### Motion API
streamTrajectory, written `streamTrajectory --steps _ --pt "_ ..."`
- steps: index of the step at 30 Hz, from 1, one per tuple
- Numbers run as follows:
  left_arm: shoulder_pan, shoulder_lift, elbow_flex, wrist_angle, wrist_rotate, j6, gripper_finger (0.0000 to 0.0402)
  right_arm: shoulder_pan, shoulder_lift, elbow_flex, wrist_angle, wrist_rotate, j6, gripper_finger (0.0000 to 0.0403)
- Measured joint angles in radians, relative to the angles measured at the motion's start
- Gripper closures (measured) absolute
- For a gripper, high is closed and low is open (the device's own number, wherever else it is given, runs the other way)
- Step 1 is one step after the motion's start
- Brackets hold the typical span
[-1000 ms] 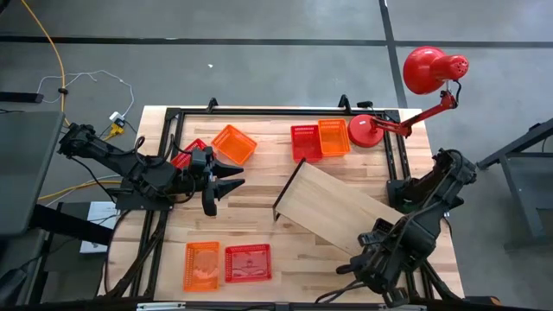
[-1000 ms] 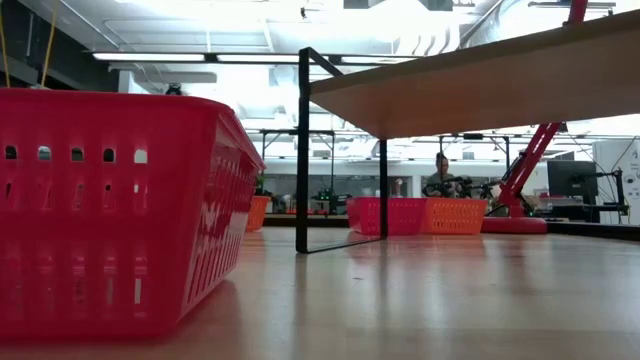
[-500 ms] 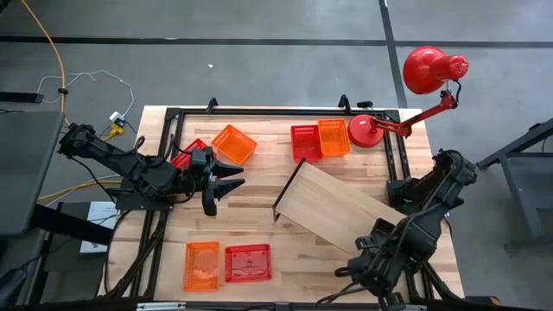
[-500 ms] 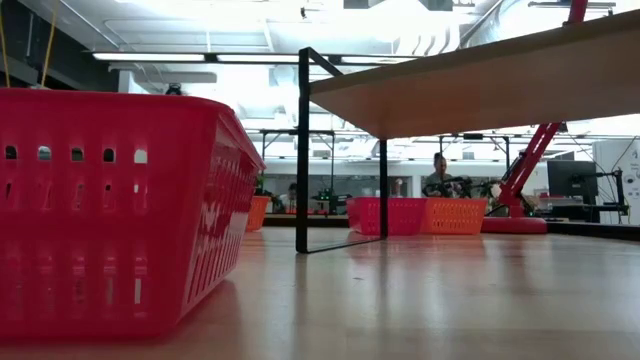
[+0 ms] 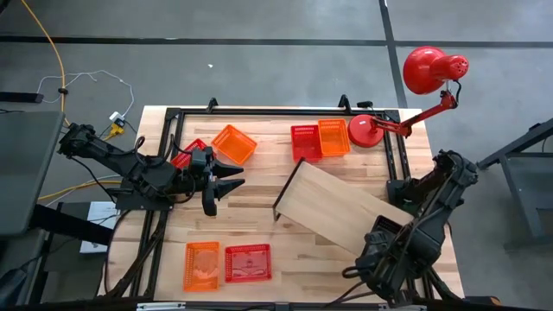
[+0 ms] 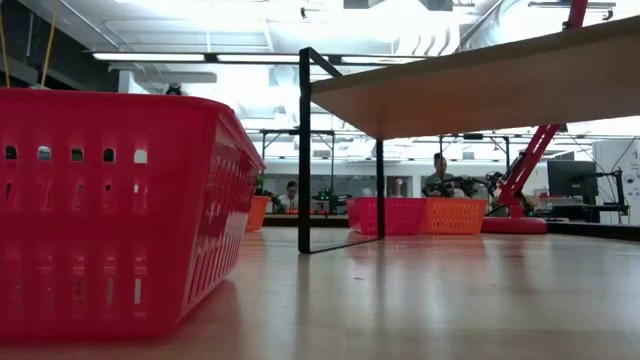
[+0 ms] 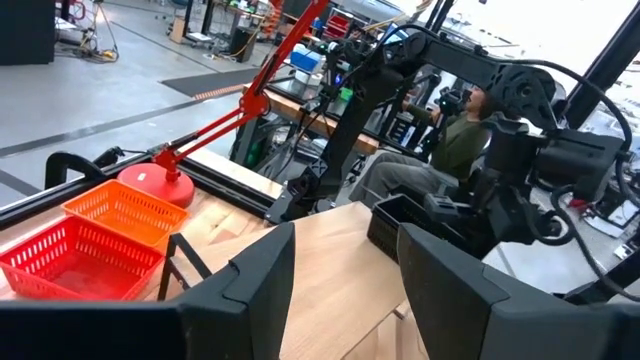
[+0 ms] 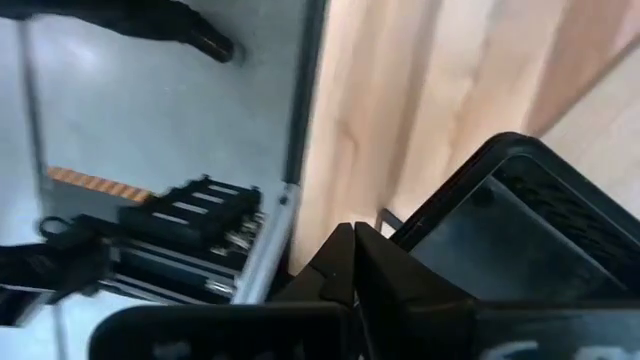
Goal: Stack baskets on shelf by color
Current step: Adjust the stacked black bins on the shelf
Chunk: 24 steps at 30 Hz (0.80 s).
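The shelf (image 5: pixel 341 203), a pale board, lies slanted across the table's middle. Its black bracket end (image 6: pixel 304 150) stands on the table, and its other end reaches toward my right arm. Red (image 5: pixel 305 141) and orange (image 5: pixel 333 136) baskets sit side by side at the far edge. An orange one (image 5: pixel 233 142) and a red one (image 5: pixel 192 151) sit far left. Another orange one (image 5: pixel 201 263) and red one (image 5: pixel 248 262) sit near. A black basket (image 8: pixel 510 225) shows beside my shut right gripper (image 8: pixel 352 245). My left gripper (image 5: pixel 226 186) hovers open and level, left of the shelf. My right gripper points steeply down with its shut fingertips (image 8: pixel 340 262) next to the black basket's corner (image 8: pixel 405 232). I cannot tell whether they touch it.
A red desk lamp's round base (image 5: pixel 367 131) stands at the far right, and its head (image 5: pixel 429 67) hangs beyond the table. A black frame (image 5: pixel 259 112) runs along the table's edges. A person sits in the room behind the table (image 6: pixel 440 172).
My right hand has turned a little at the near right corner. Its fingers stay shut.
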Motion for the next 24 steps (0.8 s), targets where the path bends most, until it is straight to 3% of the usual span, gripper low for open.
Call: streamTrajectory --steps 8,14,20,24 --pt "0.0 0.0 0.0 0.0 -0.002 -0.001 0.0236 -0.005 0.001 0.005 -0.005 0.018 -0.028 0.0403" --pt "0.0 0.0 0.0 0.0 -0.002 -0.001 0.0236 -0.005 0.001 0.098 -0.051 0.033 -0.022 0.0403" --pt "0.0 0.0 0.0 0.0 -0.002 0.0 0.0236 -0.006 -0.005 0.224 -0.235 0.003 0.102 0.0403" --pt "0.0 0.0 0.0 0.0 -0.002 0.0 0.0236 -0.035 -0.047 0.183 -0.23 0.086 0.217 0.0403"
